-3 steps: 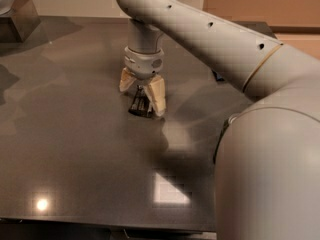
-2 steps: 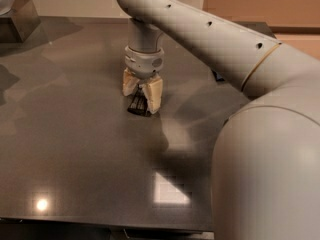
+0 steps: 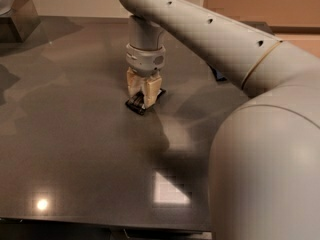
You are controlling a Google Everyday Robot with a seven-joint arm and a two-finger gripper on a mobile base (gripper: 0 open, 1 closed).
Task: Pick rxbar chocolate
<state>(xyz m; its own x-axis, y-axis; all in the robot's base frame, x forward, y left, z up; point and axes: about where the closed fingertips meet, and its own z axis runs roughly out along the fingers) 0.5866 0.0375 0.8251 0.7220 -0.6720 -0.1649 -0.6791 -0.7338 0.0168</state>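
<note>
The tool (image 3: 143, 100) points straight down at the middle of the dark counter (image 3: 75, 149). Its two tan fingers (image 3: 133, 85) are drawn close together on the rxbar chocolate (image 3: 134, 104). The black wrapper is pinched between the fingertips, with one end showing at the lower left of the tool and a dark sliver past the right finger. The bar sits low at the counter's surface; whether it touches the surface or is just clear of it cannot be told.

Above the fingers, a grey ribbed wrist collar (image 3: 146, 60) joins the pale arm (image 3: 210, 31). The arm sweeps from the upper middle down to the right, where its bulky lower segment fills the near corner. The arm's shadow falls across the counter just below and to the right of the tool.

Behind the arm, near the counter's right edge, a small dark object (image 3: 218, 74) is partly hidden and cannot be identified. At the far left corner stands a grey angular block (image 3: 21, 20), well apart from the tool. Two bright reflections (image 3: 170, 189) gleam on the near part of the counter.
</note>
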